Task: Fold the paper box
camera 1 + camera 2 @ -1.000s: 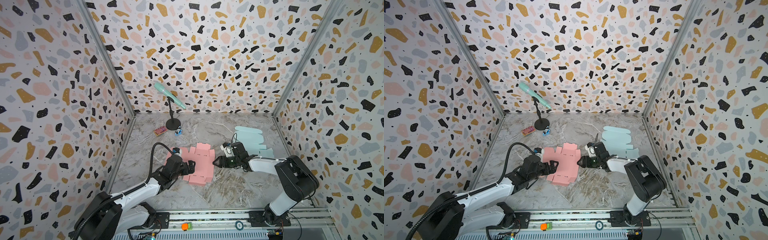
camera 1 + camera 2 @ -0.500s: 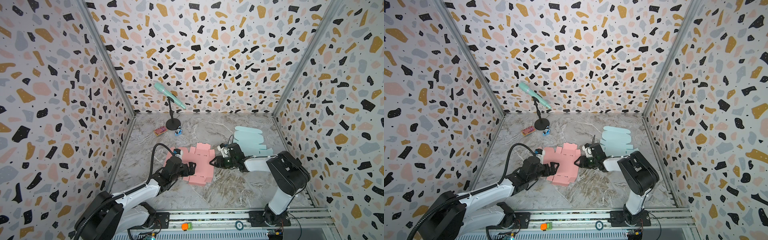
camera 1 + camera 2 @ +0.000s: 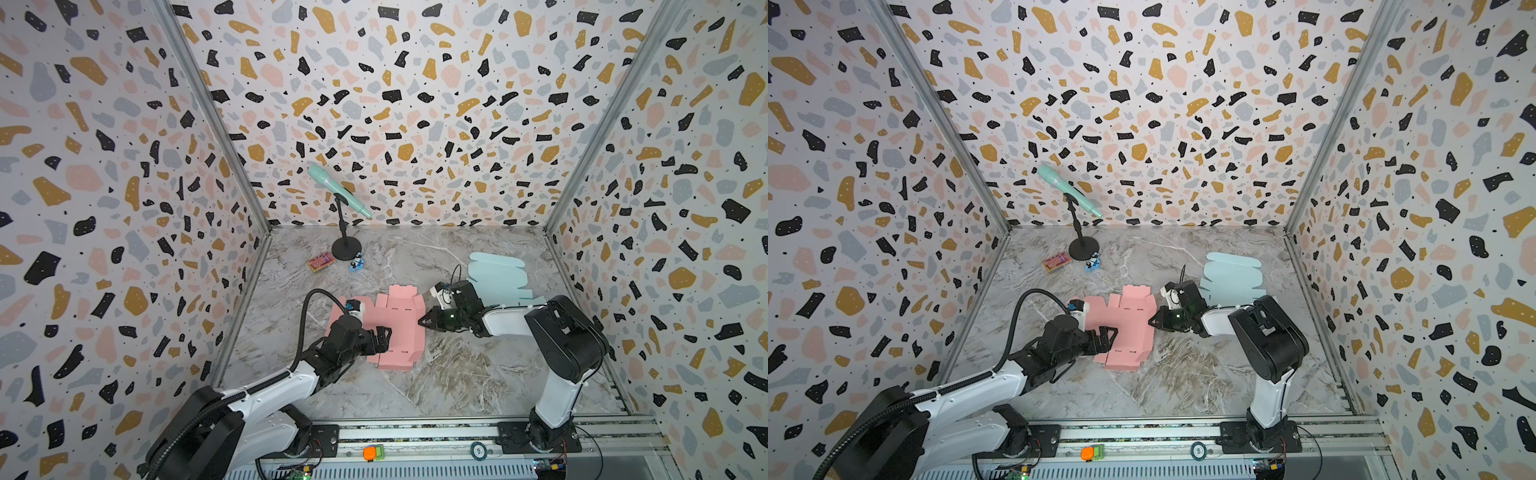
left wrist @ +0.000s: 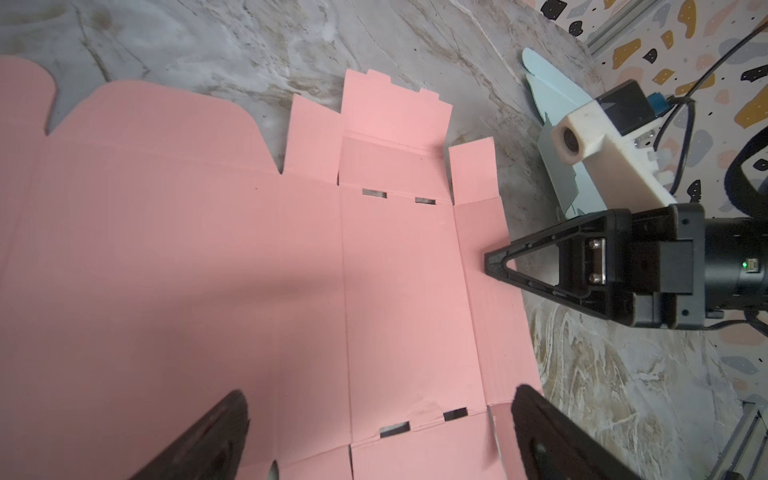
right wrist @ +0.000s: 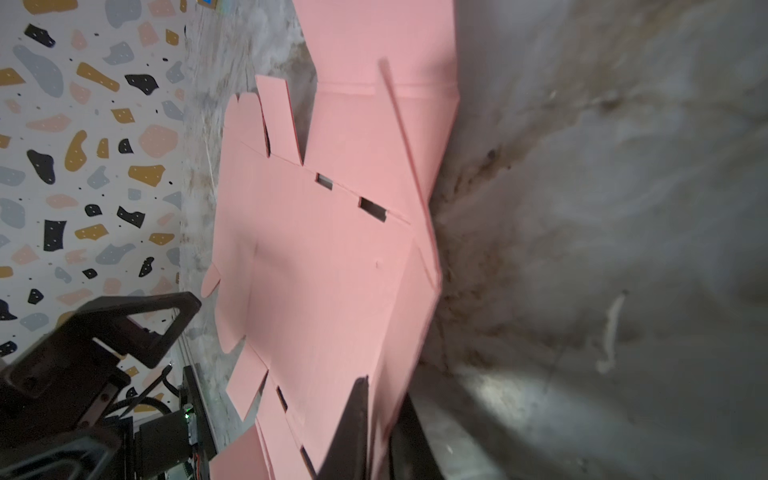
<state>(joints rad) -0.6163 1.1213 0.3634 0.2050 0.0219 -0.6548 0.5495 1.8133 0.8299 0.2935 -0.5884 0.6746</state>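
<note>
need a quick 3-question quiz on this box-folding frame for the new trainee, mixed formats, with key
1. True or false: the left gripper is shut on the pink cardboard.
2. The right gripper pinches the pink cardboard at: A) an edge B) its middle C) nowhere.
3. What colour is the other flat cardboard, beyond the right gripper?
Key: 1 false, it is open; 2 A; 3 light blue.

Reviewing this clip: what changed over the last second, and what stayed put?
The right gripper slid in toward the pink box blank and closed on its edge, as the right wrist view shows. The left gripper stayed open over the blank's opposite side. The light blue sheet and the microphone kept their places.
</note>
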